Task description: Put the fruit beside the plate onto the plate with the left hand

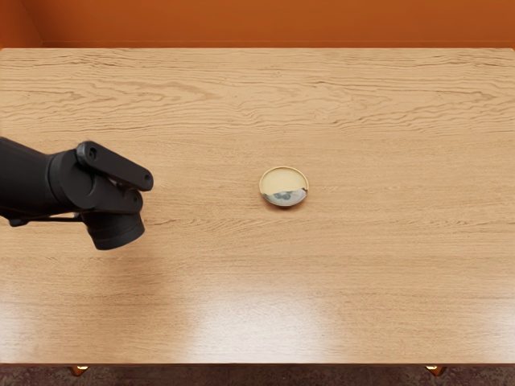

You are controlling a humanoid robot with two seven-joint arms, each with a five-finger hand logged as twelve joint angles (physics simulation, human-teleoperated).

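A small round cream plate point(284, 186) with a grey patch at its lower right lies near the middle of the wooden table point(322, 104). My left hand point(113, 201), dark and bulky, comes in from the left edge and hovers well to the left of the plate, about a third of the table's width away. No fruit shows anywhere on the table or on the plate; if one lies under the hand, it is hidden. The right arm is out of view.
The table's front edge point(257, 363) runs along the bottom of the view. An orange wall point(265, 22) stands behind the table's far edge.
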